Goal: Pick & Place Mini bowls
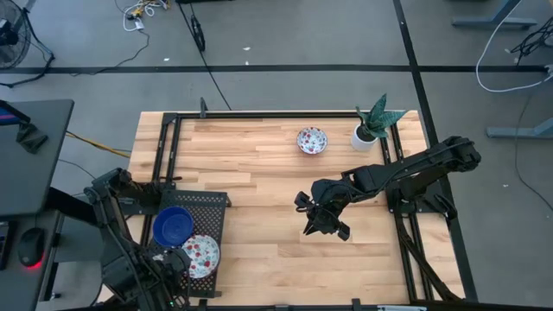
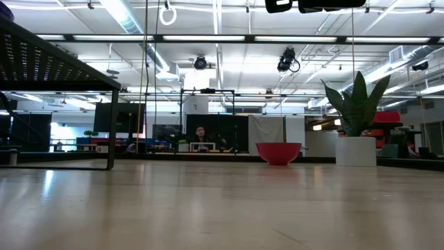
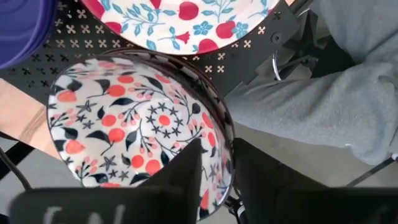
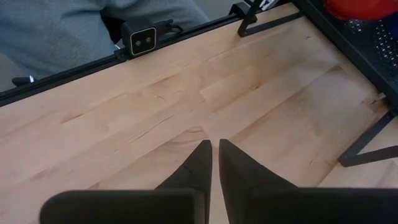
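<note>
From above, the left gripper (image 1: pixel 177 263) sits at seven o'clock over the black rack (image 1: pixel 212 203), beside a blue bowl (image 1: pixel 173 225) and a flowery bowl (image 1: pixel 200 255). Another flowery bowl (image 1: pixel 312 140) waits at twelve o'clock.

Left wrist: its fingers (image 3: pixel 186 171), slightly apart, straddle the flowery bowl's rim. I think it is letting go; next, lift away.

Right wrist: the right gripper (image 4: pixel 212 163) is nearly together, holding nothing.

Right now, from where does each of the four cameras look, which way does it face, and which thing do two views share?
High view: above, facing straight down; both arms, wooden table, black perforated tray, solid blue bowl.
Low view: table height, facing level into the room; part of the right gripper shows at the top edge.
Left wrist view: over the tray; left gripper straddles the rim of a white red-and-black floral bowl.
Right wrist view: above bare wood; right gripper, nearly shut, holding nothing.
Shared: high and low views both show the leafy plant in a white pot.
</note>
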